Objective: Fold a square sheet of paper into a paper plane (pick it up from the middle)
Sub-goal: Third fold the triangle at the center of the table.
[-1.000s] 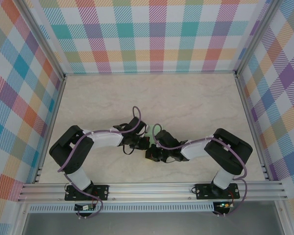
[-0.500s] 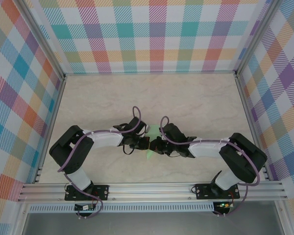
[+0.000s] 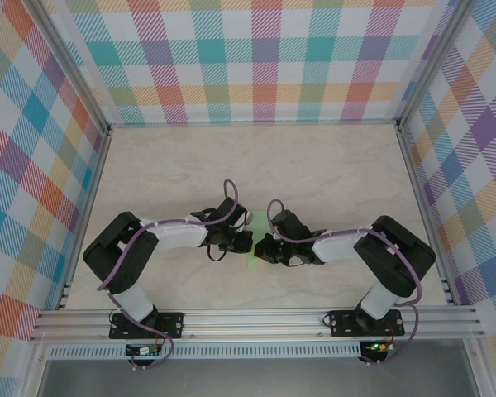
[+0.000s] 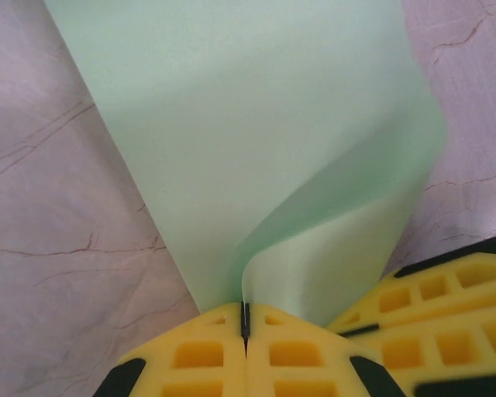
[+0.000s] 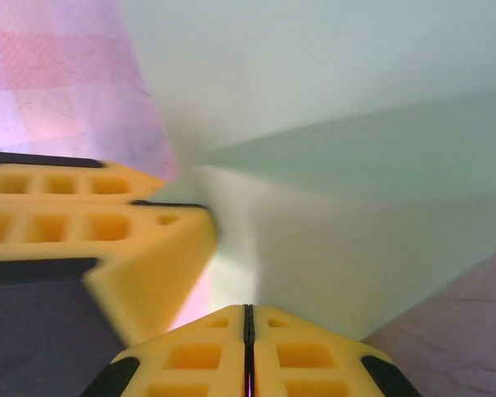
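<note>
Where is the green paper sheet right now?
Top view: the green paper sheet is near the middle of the table, gripped from the left by the left end effector and from the right by the right end effector.

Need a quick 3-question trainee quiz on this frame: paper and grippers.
1. True or false: the left gripper is shut on the sheet of paper.
2. The right gripper is: A) wide open, B) shut on the sheet of paper, C) holding a cup.
3. Fill in: the sheet of paper is pale ____ in colour.
Key: 1 true; 2 B; 3 green.
</note>
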Robot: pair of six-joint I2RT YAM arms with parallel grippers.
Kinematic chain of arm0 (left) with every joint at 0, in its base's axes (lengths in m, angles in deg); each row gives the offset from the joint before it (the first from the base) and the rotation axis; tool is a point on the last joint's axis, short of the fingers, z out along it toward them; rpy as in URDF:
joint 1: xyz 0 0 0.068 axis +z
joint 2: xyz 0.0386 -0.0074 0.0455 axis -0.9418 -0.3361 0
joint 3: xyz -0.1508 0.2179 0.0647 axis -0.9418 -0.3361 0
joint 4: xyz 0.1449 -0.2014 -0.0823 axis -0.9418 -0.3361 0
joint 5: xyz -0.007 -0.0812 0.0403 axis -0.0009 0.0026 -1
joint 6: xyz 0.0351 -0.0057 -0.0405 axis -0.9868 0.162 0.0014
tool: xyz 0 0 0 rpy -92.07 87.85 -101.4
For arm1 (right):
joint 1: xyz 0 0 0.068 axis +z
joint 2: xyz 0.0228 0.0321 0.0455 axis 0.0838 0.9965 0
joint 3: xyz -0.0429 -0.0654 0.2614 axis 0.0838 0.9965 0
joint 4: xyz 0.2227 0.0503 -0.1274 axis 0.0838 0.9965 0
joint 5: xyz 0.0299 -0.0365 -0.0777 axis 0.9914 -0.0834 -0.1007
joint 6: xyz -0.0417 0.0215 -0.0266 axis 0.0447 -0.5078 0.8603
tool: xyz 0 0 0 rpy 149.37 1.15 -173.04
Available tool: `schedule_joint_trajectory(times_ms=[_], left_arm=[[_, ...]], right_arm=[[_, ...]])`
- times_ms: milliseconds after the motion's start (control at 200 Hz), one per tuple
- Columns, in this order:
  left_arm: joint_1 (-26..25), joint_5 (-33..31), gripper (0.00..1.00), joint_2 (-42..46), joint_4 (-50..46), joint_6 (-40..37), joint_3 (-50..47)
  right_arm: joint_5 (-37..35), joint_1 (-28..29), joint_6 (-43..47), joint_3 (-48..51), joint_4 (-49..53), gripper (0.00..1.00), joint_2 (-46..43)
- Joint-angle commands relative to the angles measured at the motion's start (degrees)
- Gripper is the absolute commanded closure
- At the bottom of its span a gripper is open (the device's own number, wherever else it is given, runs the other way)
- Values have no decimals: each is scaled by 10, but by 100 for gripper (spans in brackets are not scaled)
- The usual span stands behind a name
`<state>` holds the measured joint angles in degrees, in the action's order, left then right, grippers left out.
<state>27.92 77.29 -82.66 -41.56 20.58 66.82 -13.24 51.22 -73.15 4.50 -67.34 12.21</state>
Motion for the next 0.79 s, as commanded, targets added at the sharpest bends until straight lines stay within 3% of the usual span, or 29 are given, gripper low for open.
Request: schedule_joint_trajectory(times_ms=[0, 430, 790], left_arm=[[2, 11, 100, -24, -23, -5, 3], [3, 4, 99, -24, -26, -6, 2], [3, 2, 100, -22, -32, -7, 4]], right_arm=[[-11, -4, 11, 20, 5, 91, 25], [-20, -30, 56, -21, 93, 88, -77], [41, -74, 74, -35, 43, 89, -23]])
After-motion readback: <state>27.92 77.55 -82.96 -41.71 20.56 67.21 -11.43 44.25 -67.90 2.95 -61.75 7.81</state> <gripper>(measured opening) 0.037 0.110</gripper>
